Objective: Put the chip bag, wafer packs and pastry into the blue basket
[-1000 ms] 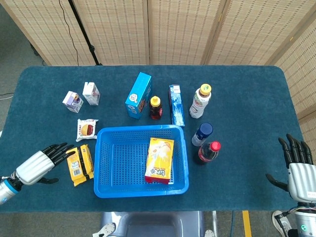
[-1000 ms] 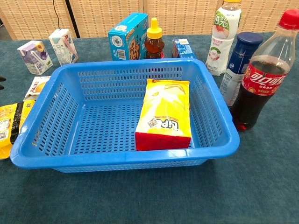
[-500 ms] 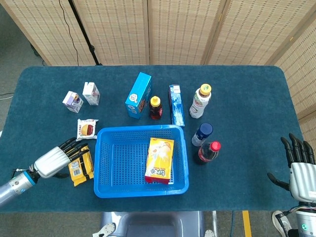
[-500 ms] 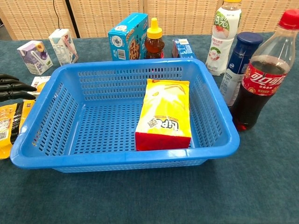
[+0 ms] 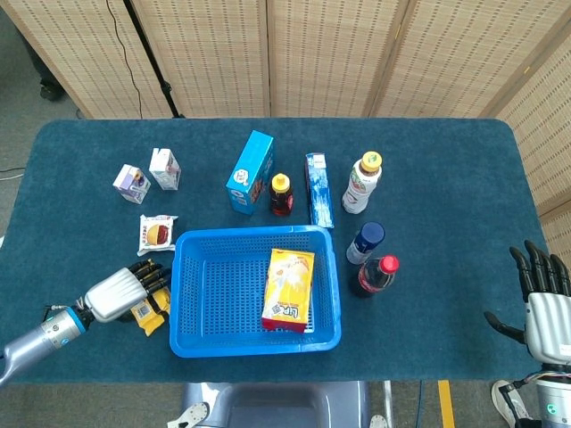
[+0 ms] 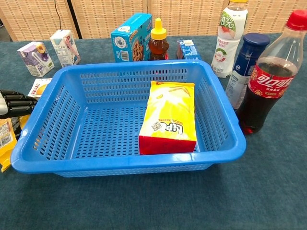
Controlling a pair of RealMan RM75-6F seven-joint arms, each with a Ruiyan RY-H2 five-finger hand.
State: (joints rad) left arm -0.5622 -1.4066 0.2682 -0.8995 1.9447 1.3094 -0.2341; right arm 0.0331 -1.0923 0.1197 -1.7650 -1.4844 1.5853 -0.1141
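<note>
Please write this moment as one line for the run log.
chip bag: in blue basket | left hand: over wafer packs, grasp unclear | pastry: on table | right hand: open, idle

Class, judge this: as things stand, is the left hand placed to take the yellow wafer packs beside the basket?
Probably yes. The left hand is right over the wafer packs, left of the blue basket, with nothing between them.

The counter wore matt, napped teal cloth. The blue basket was perforated glossy plastic; the chip bag shiny foil; the left hand silver metal-look shell.
</note>
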